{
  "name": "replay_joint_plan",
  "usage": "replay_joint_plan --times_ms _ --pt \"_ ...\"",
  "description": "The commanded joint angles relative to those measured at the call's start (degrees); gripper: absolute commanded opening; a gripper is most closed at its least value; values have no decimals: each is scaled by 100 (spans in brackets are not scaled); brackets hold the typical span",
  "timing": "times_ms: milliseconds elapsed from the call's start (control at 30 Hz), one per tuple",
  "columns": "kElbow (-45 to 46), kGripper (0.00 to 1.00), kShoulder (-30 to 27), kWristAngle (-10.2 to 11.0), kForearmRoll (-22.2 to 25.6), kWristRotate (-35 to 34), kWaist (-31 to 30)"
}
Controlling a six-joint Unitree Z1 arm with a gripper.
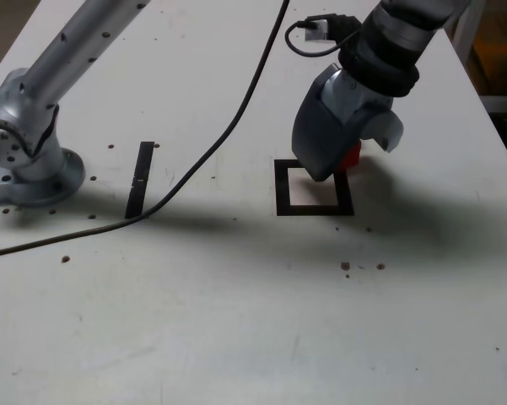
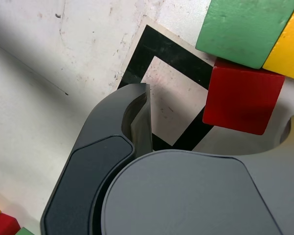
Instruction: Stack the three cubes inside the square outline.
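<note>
The fingers (image 2: 219,107) are wide open above the desk (image 1: 177,312) and grip nothing. One finger extends over the square outline (image 2: 178,56); the red cube (image 2: 242,98) lies between the fingertips in the wrist view, at the outline's edge. The green cube (image 2: 252,29) appears against the red cube and beside the yellow cube (image 2: 289,51). Their relative heights cannot be determined. In the exterior view, the red cube is partly hidden behind the fingers.
</note>
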Motion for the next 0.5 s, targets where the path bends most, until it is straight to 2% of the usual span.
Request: replay_joint_plan --times_ms 0,467 --pt "-51 92 50 30 29 12 19" --pt "-541 72 350 249 261 180 146"
